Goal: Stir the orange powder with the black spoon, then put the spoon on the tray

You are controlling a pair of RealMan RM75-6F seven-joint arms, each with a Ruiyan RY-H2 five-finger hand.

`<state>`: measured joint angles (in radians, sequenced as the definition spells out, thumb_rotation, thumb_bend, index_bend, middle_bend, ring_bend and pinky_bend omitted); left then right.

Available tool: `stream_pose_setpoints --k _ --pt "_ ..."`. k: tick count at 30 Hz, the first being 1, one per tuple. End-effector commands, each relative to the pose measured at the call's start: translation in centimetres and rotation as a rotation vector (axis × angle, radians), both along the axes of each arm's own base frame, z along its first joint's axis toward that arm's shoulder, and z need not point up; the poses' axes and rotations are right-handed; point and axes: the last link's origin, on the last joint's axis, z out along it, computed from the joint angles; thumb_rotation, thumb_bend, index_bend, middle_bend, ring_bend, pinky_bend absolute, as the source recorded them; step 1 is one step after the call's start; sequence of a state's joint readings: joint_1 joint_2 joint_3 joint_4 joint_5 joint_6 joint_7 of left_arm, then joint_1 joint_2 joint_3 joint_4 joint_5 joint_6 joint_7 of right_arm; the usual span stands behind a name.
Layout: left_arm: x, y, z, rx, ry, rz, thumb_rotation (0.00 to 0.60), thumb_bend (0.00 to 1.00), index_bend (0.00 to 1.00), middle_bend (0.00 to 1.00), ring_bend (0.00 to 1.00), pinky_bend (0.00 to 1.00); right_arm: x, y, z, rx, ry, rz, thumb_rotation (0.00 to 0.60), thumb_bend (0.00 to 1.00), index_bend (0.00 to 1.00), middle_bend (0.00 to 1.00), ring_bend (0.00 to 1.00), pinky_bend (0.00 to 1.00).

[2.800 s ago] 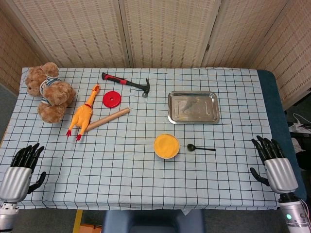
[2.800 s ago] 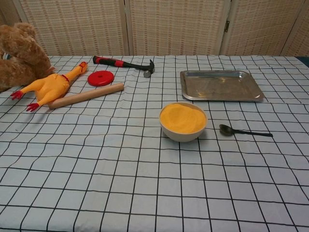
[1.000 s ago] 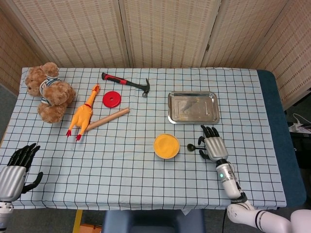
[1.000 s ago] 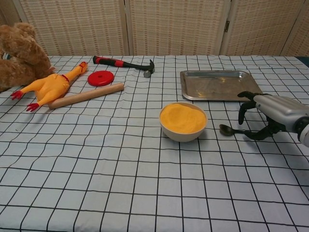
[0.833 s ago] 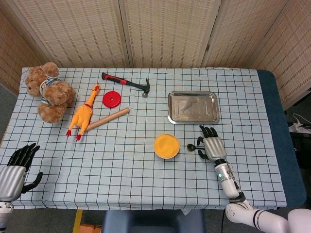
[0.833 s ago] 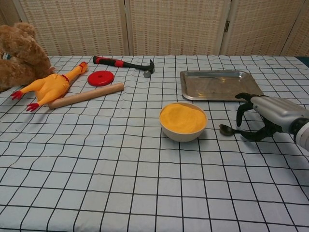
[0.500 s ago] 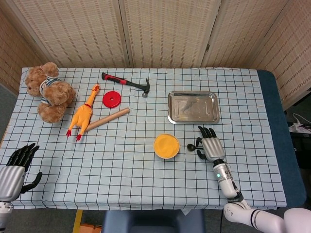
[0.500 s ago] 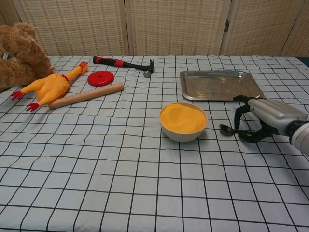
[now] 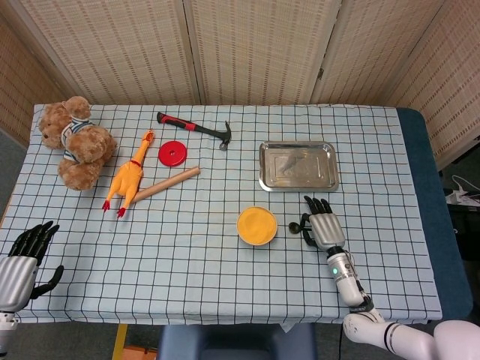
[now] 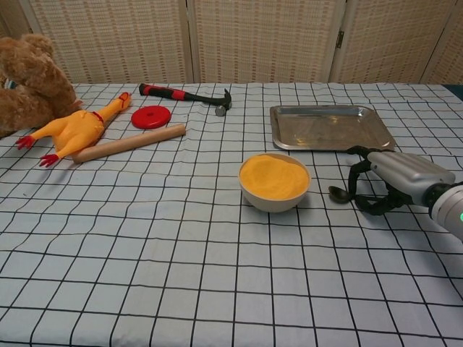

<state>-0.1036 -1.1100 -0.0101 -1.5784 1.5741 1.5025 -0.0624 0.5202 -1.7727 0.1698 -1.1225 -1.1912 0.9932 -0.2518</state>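
Checked cloth (image 9: 225, 262) covered the table, and its near half lay mostly bare between the 2 hands. The left hand (image 9: 21, 259) sat at the near-left corner of the head view, well apart from every object, its dark fingers (image 9: 34, 234) spread and holding nothing. Clutter stayed along the far-left side: a teddy bear (image 9: 75, 146), a rubber chicken (image 9: 126, 180), a wooden rolling pin (image 9: 166, 183), a red disc (image 9: 172, 154) and a red-handled hammer (image 9: 196, 129). Toward the right, the metal tray (image 10: 329, 128) stood near the far edge, with a strip of bare cloth between it and the bowl of orange powder (image 10: 274, 181). The black spoon (image 10: 338, 193) lay flat on the cloth just to the right of the bowl, its bowl end showing and its handle running under the right hand (image 10: 394, 177). That hand hung over the handle with its fingers (image 10: 357, 172) curled downward around it, fingertips close to the cloth on either side. Whether they actually touched or gripped the handle could not be told from either view; the spoon appeared to lie on the table. Cloth to the right of the hand was free out to the table's blue edge (image 9: 439, 225).
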Motion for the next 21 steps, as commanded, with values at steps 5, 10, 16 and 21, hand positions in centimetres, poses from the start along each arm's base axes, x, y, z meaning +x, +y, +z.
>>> stream_pose_setpoints --k 5,10,16,21 --pt "0.0 -0.06 0.04 -0.002 0.0 0.0 0.6 0.41 0.0 0.0 0.0 0.08 -0.1 0.14 0.11 -0.002 0.008 -0.001 0.6 0.4 0.49 0.0 0.0 0.0" --pt "0.13 0.02 -0.11 -0.009 0.001 0.0 0.6 0.41 0.0 0.0 0.0 0.08 -0.11 0.28 -0.04 0.002 0.021 0.0 0.6 0.41 0.49 0.0 0.0 0.0" --pt "0.01 -0.09 0.01 -0.008 0.004 0.003 0.6 0.41 0.0 0.0 0.0 0.09 -0.12 0.41 -0.26 -0.001 0.03 0.0 0.6 0.41 0.56 0.0 0.0 0.0" --pt "0.0 -0.09 0.05 -0.009 0.002 0.003 0.6 0.41 0.0 0.0 0.0 0.08 0.0 0.43 -0.15 -0.019 0.029 0.001 0.6 0.42 0.62 0.0 0.0 0.0"
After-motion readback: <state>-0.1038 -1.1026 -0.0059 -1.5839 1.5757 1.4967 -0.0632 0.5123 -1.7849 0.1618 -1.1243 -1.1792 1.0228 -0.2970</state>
